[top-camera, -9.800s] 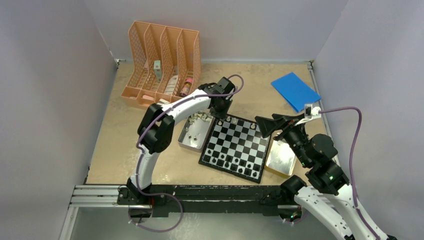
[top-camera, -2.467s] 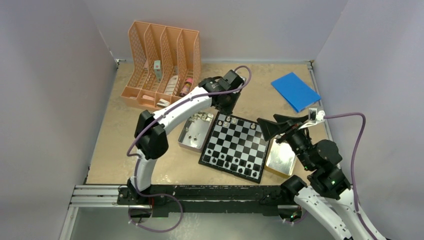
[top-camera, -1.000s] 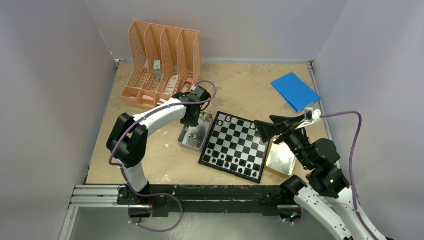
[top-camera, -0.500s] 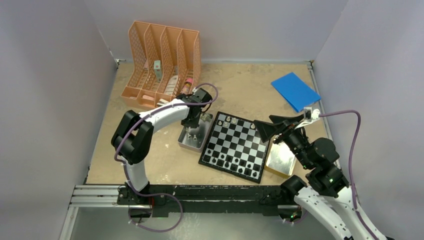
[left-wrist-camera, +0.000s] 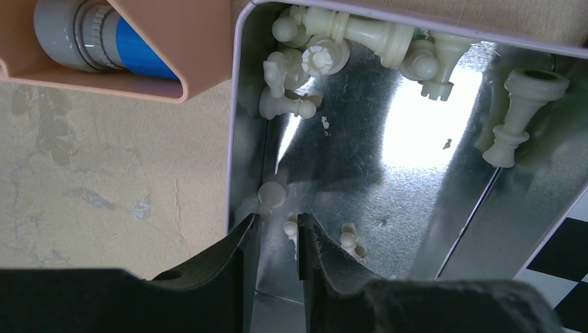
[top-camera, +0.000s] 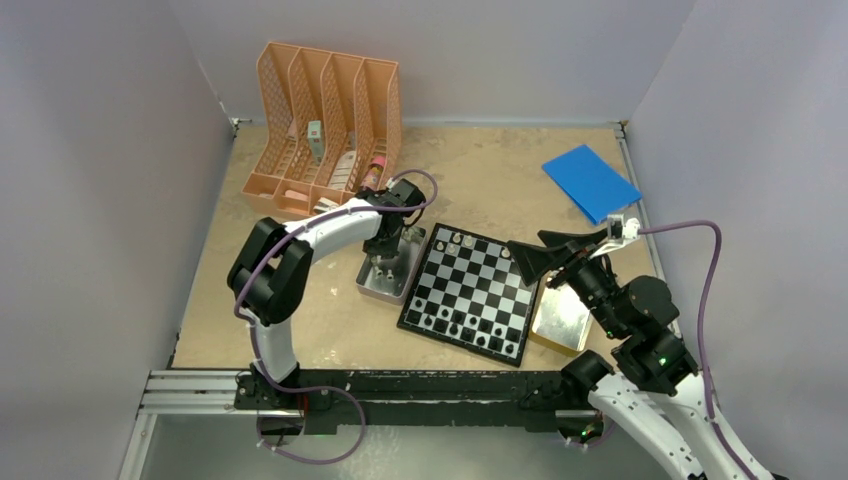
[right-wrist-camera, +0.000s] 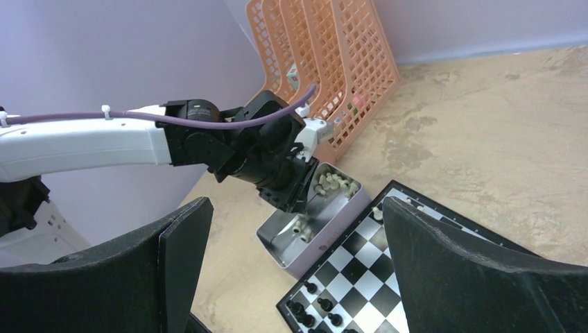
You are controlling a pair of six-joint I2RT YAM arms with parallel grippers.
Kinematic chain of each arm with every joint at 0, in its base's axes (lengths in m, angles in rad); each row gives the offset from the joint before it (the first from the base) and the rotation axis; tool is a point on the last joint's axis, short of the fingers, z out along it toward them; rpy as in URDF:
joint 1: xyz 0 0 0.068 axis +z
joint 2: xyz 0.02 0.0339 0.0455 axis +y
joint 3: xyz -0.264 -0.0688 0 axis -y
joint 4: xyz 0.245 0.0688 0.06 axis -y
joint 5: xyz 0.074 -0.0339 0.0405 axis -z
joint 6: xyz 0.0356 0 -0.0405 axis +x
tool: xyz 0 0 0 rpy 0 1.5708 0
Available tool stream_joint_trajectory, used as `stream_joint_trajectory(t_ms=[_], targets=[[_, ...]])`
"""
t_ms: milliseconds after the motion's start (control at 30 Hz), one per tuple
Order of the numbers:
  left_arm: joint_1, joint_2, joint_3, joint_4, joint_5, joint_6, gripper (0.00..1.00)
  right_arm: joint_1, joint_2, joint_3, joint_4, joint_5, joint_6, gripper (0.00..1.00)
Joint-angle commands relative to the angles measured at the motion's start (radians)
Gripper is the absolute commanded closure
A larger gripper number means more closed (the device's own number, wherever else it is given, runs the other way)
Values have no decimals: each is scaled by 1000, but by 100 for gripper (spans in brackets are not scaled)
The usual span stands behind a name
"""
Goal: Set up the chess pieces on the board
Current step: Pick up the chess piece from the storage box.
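The board (top-camera: 478,290) lies at the table's middle, with black chess pieces (top-camera: 455,322) along its near edge and a few white ones (top-camera: 458,239) on its far row. More white pieces (left-wrist-camera: 326,41) lie heaped at the far end of an open metal tin (top-camera: 378,283). My left gripper (left-wrist-camera: 277,220) reaches down into that tin, its jaws narrowly open. A small white pawn (left-wrist-camera: 290,225) rests against the inner face of the right-hand finger, and another pawn (left-wrist-camera: 270,195) lies just past the left-hand fingertip. My right gripper (top-camera: 535,258) hovers wide open over the board's right edge, holding nothing.
An orange file rack (top-camera: 325,125) stands at the back left, its foot close to the tin. A second shiny tin (top-camera: 560,318) lies right of the board under my right arm. A blue flat sheet (top-camera: 590,182) rests at the back right.
My left gripper has come back from the board's far corner to the tin and settled low inside it. In the last second the left elbow shifted slightly right. The right arm stays put.
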Motion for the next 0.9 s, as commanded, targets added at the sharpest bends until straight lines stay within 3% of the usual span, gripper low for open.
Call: stream_joint_trajectory(t_ms=[0,867], targets=[[8,4,8,34,8,12,75,5,-13,3,53,-19,-13,5],[-56,22,108,31,86,-12,78,5,2,-2,62,-32,-18,5]])
